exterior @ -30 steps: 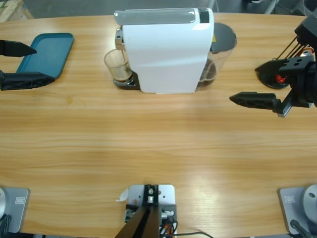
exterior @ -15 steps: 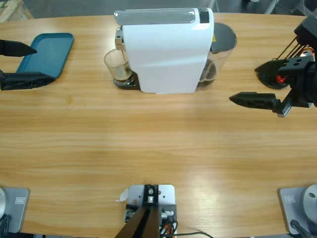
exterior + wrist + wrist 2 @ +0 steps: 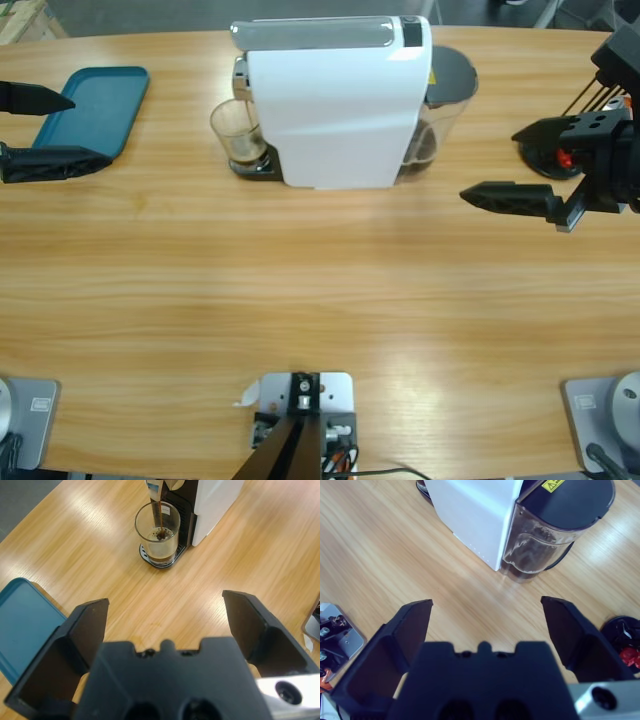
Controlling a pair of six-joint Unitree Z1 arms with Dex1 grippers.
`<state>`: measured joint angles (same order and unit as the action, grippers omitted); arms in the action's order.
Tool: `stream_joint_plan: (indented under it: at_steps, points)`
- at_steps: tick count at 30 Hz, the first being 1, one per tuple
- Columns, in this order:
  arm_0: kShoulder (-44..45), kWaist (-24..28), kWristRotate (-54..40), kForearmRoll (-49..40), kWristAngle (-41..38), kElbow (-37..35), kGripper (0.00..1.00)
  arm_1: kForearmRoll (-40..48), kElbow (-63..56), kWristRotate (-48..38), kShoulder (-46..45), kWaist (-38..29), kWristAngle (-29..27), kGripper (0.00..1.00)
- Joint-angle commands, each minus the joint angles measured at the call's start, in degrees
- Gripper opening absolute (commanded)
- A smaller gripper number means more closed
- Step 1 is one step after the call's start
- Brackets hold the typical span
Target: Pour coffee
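Left gripper (image 3: 35, 128): jaws spread wide, empty, at table's 9 o'clock beside teal tray (image 3: 95, 108). Right gripper (image 3: 515, 165): jaws spread wide, empty, at 3 o'clock. Coffee (image 3: 159, 557): streaming into glass (image 3: 157, 534) under white machine (image 3: 335, 100), at 12 o'clock.

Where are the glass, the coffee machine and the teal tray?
glass (image 3: 157, 535): left wrist view, on its clear side wall.
coffee machine (image 3: 330, 120): high view, on its white side panel.
teal tray (image 3: 95, 110): high view, on its bare flat floor.
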<state>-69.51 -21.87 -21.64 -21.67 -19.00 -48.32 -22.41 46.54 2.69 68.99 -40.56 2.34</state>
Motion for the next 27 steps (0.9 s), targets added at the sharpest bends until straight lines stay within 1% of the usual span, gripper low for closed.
stream_joint_plan:
  at_steps: [1, 14, 20, 27]
  points:
    - [-1.3, 0.7, -0.5, 0.7, -0.1, 2.1, 0.998, 0.6, -0.8, 0.4, 1.8, 0.1, -0.6, 1.000]
    - [-2.2, 0.7, -0.9, 1.4, -0.7, 2.9, 0.999, 0.5, -1.0, 0.3, 1.7, 0.1, -0.6, 1.000]
    - [-4.6, 0.7, -1.7, 8.7, -2.9, 6.2, 0.991, -0.8, -1.1, 0.3, 1.2, 0.1, -0.4, 1.000]
    - [-8.1, 0.6, -5.9, 16.4, -4.3, 8.0, 0.996, -0.9, -0.7, -0.8, 1.8, 0.1, -0.2, 1.000]
